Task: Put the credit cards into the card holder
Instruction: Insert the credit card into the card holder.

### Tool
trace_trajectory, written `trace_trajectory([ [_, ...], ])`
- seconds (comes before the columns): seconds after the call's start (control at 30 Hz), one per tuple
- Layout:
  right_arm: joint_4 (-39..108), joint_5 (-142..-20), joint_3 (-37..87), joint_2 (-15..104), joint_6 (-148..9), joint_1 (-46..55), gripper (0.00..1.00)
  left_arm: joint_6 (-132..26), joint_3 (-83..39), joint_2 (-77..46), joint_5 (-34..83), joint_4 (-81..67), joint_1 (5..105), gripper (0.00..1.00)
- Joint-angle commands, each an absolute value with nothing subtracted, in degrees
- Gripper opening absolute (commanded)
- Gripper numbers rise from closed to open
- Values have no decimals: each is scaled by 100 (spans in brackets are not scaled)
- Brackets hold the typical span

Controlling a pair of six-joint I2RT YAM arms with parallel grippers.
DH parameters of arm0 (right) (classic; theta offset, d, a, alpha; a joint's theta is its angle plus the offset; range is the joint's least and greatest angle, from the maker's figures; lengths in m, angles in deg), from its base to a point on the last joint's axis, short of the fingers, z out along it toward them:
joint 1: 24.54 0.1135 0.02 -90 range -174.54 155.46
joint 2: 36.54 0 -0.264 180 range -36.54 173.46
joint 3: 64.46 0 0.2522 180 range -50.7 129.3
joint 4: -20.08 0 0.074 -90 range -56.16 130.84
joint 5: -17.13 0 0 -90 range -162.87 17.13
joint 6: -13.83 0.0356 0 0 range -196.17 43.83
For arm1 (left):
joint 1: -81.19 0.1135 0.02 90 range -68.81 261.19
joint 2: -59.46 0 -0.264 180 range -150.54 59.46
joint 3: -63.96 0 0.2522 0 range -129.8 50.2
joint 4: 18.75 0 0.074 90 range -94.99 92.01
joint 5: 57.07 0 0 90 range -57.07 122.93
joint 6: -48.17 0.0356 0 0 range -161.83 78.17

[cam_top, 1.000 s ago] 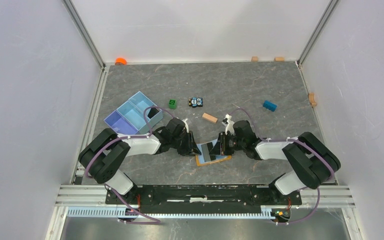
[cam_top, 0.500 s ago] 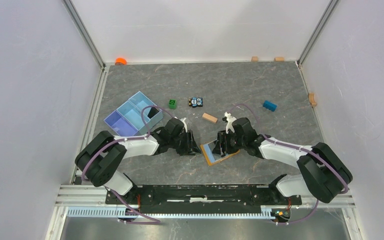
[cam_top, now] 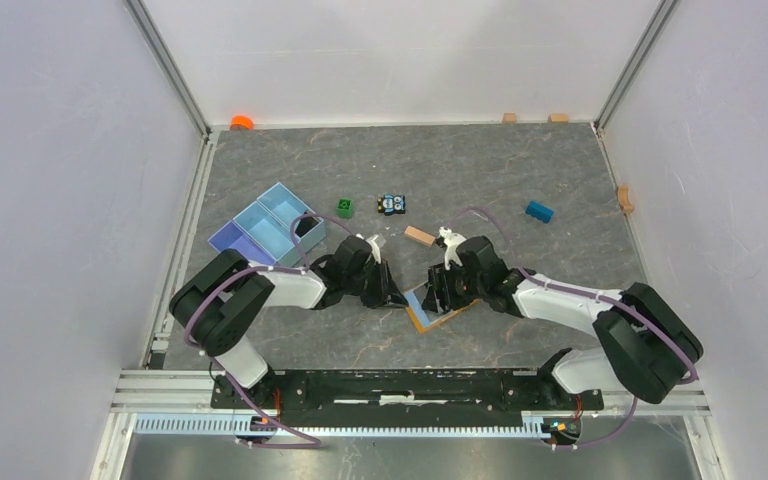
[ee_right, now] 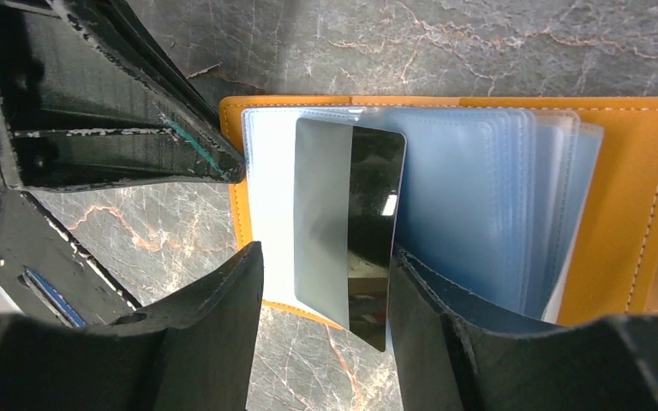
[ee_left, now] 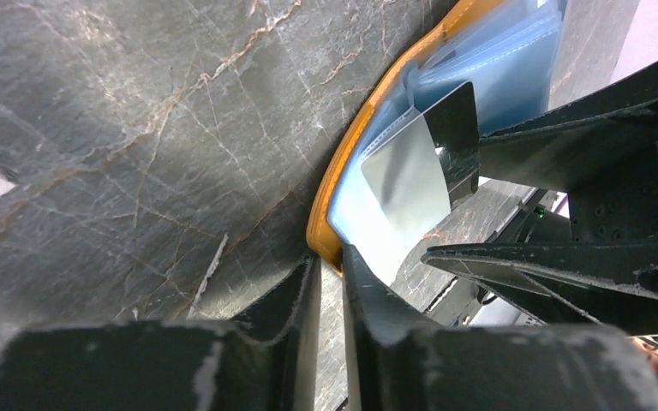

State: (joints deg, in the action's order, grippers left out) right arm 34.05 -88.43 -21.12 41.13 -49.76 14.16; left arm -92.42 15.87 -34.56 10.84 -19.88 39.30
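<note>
One credit card, dark and mirror-glossy with a grey sheen across half its face, lies on the open card holder. The holder is orange with pale stitching round its rim and carries a fanned stack of clear bluish sleeves. It rests on the grey marbled bench, about midway between the left and right edges and closer to the near edge. The right pincer is spread, its fingers straddling the card's near end without gripping it. The left pincer shows only a slim gap, its tips at the holder's orange rim; whether it nips that rim I cannot tell.
</note>
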Motion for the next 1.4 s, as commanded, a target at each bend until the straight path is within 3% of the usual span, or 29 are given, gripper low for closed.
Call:
trace_trajectory([
  [0.0,3746,-8580,-1944,4330,-5229,1557,58,-9344,1548,-3664,1088,-2220,3900,16],
  [0.2,4035,-8575,-1660,4577,-5473,1769,57,-9307,1539,-3734,1094,-2221,3900,2],
  [0.63,4527,-8482,-1256,4834,-6060,2361,63,-9254,1456,-3684,1082,-2222,3900,2],
  [1.07,4338,-7415,-1135,4744,-5476,3042,64,-9278,1489,-3520,1062,-2230,3900,2],
  [1.37,4626,-7257,-943,4627,-5652,3180,74,-9100,1535,-3334,1254,-1967,3943,2],
])
